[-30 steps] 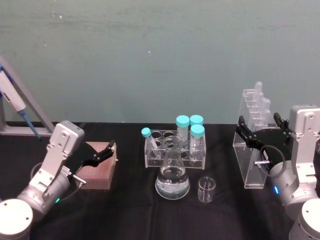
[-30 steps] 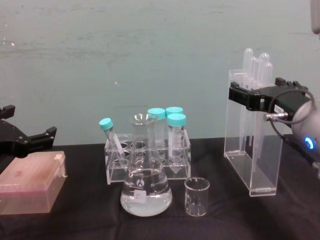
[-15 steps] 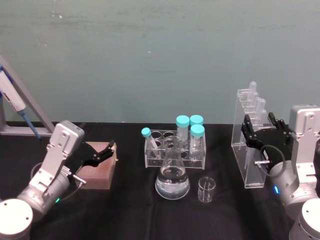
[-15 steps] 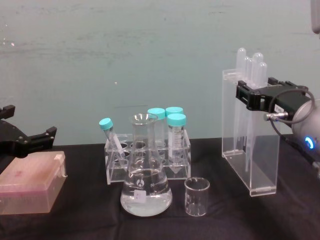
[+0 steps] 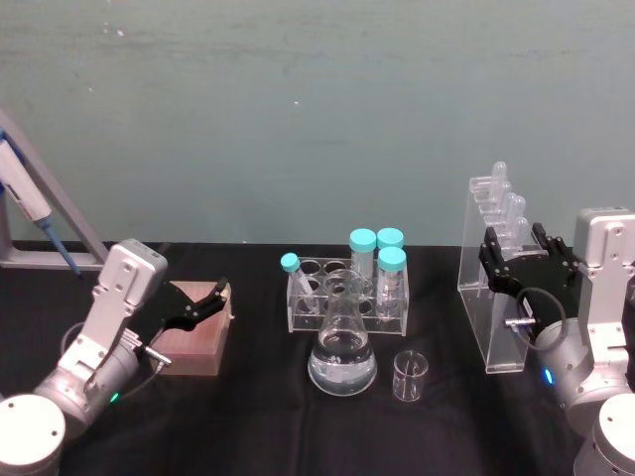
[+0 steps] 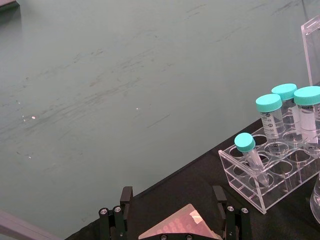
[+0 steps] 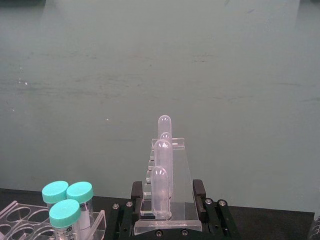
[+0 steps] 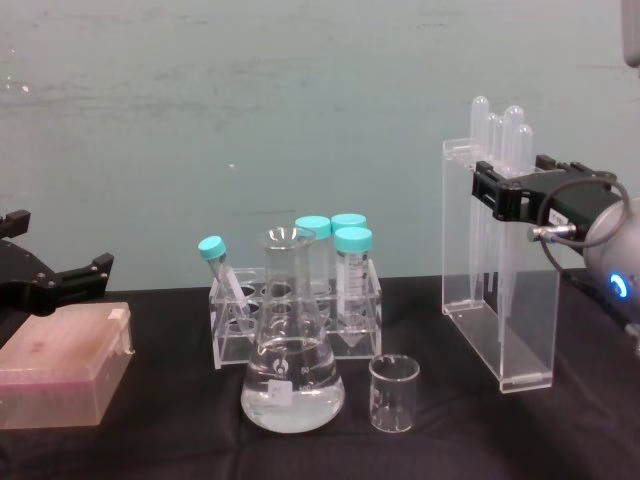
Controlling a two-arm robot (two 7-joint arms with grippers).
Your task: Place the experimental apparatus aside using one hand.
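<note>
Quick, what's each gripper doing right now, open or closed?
Left gripper: open, holding nothing, above the pink box.
Right gripper: closed on the pipette stand.

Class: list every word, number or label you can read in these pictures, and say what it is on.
No text is legible.
Capped tubes: dark side print, too small to read.
Conical flask: small white mark, blurred.
Pipette stand, in the right gripper: no print visible.

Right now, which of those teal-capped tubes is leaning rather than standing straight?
The small tube at the left end of the rack. It tilts, while the three wider tubes stand upright.
</note>
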